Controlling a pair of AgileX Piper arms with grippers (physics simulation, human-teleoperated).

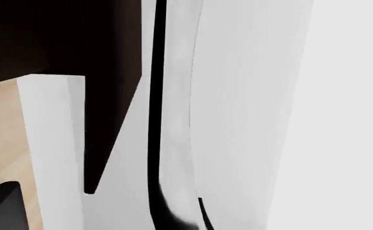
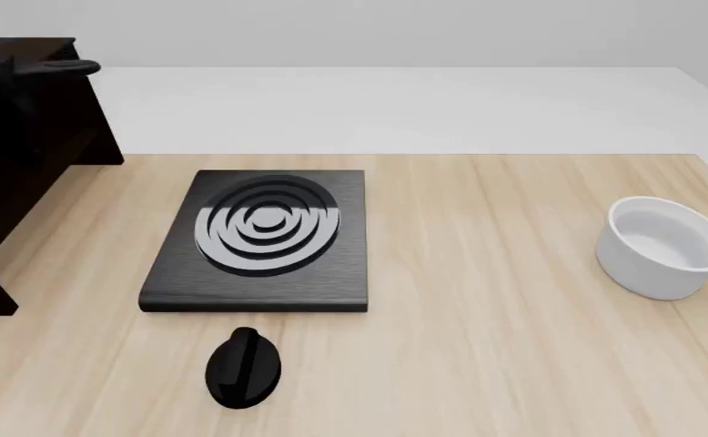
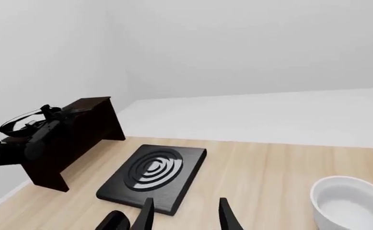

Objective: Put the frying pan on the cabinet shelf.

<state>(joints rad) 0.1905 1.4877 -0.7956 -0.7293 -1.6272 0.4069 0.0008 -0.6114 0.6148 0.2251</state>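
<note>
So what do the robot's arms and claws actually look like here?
The left arm is glossy black, built of rounded, chunky links, and seems to have a thin black cable looping over it, seen by the dark cabinet. Of the right gripper only two slim, dark, flat fingers show, tapering toward their tips. I can't make out any markings on either.

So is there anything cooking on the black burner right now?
No, the burner plate is bare, with only its silver rings showing in the front view.
</note>
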